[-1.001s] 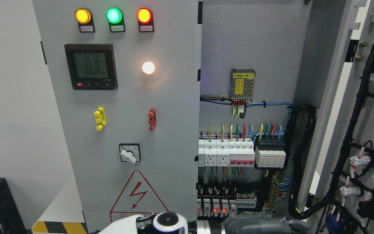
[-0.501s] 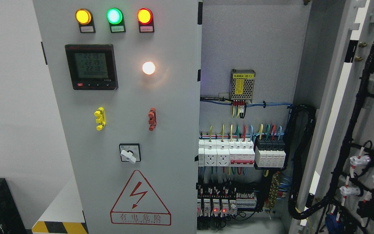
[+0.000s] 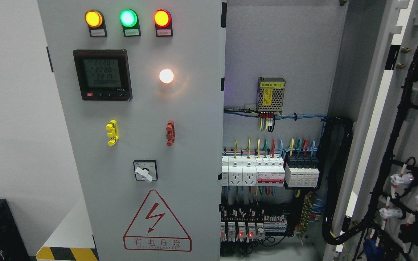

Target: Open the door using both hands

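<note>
No hands in view now, both withdrawn below frame, grip unknowable; right door (image 3: 408, 145) swung open, left door (image 3: 140, 145) shut.

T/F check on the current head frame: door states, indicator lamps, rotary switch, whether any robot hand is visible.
1. The right door is swung open, showing the breakers inside. True.
2. The left door is also swung open. False: it sits closed, facing the camera.
3. Three lamps in the top row are lit: yellow lamp, green lamp, red lamp. True.
4. A robot hand grips the right door's edge. False: no hand or arm shows in this view.
5. The rotary switch sits above the digital meter. False: it sits below the meter, just above the warning triangle.
</note>
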Robot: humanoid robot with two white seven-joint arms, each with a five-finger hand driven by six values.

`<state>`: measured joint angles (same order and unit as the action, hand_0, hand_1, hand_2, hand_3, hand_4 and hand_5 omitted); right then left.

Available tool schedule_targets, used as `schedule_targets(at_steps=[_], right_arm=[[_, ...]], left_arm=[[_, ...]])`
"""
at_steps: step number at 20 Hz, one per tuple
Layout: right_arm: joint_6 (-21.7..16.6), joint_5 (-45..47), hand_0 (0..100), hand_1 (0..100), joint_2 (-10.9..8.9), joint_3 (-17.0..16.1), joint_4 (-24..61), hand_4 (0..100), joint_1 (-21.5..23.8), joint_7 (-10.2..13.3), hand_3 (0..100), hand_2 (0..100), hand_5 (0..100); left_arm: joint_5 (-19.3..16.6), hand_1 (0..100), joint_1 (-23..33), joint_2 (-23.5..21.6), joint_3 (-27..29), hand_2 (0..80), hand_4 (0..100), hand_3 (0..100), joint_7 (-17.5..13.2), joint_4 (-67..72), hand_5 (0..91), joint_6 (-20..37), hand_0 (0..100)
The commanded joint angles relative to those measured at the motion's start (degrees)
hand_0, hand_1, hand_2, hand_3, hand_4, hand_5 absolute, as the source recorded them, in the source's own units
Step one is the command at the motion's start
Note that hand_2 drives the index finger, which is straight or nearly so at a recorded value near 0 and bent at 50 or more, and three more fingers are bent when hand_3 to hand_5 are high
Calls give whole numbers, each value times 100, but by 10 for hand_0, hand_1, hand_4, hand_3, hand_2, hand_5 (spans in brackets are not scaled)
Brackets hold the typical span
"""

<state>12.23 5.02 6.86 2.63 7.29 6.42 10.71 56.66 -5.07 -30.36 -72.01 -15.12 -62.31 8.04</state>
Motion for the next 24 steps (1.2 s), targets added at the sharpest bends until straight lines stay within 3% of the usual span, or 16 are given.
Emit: schedule_targets(at_steps=[1, 3, 5, 8, 10, 15, 16, 17, 21, 24], right_arm=[[-1, -1, 0, 0, 0, 1, 0, 0, 0, -17, 0, 0, 0], [-1, -1, 0, 0, 0, 1, 0, 0, 0, -17, 0, 0, 0], [-1, -1, 0, 0, 0, 1, 0, 0, 0, -17, 0, 0, 0], [-1, -1, 0, 0, 0, -8, 0, 0, 0, -17, 0, 0, 0], [-1, -1, 0, 0, 0, 1, 0, 0, 0, -17, 0, 0, 0], [-1, -1, 0, 0, 0, 1, 0, 0, 0, -17, 0, 0, 0], [-1, -1, 0, 0, 0, 1, 0, 0, 0, -17, 0, 0, 0], [-1, 7, 0, 0, 0, 1, 0, 0, 0, -17, 0, 0, 0], [-1, 7, 0, 0, 0, -8, 44, 0, -149, -17, 0, 0, 0], [-88, 8, 0, 0, 0, -17, 201, 0, -176, -17, 0, 0, 0]], left_arm=[[-207, 213, 569, 2137, 1424, 0, 0, 0, 1, 4918, 0, 22, 836], [-575, 213, 621, 2341, 1986, 0, 0, 0, 9, 5290, 0, 22, 837], [-1381, 213, 823, 2420, 3011, 0, 0, 0, 27, 5326, 0, -4, 837], [-3382, 213, 1096, 2640, 5181, 0, 0, 0, 1, 5571, 0, 5, 837], [-4623, 213, 1105, 2815, 6316, 0, 0, 0, 1, 5835, 0, 14, 836], [-7164, 213, 1105, 3228, 9059, 0, 0, 0, 44, 6108, 0, 22, 836], [-7465, 213, 1105, 3290, 9368, 0, 0, 0, 45, 6195, 0, 22, 836], [-7520, 213, 1105, 3308, 9432, 0, 0, 0, 53, 6240, 0, 22, 836], [-7494, 213, 1096, 3519, 9486, 0, 0, 0, 299, 6240, 0, 22, 836], [-7257, 213, 1087, 3554, 9486, 0, 0, 0, 396, 6231, 0, 22, 837]])
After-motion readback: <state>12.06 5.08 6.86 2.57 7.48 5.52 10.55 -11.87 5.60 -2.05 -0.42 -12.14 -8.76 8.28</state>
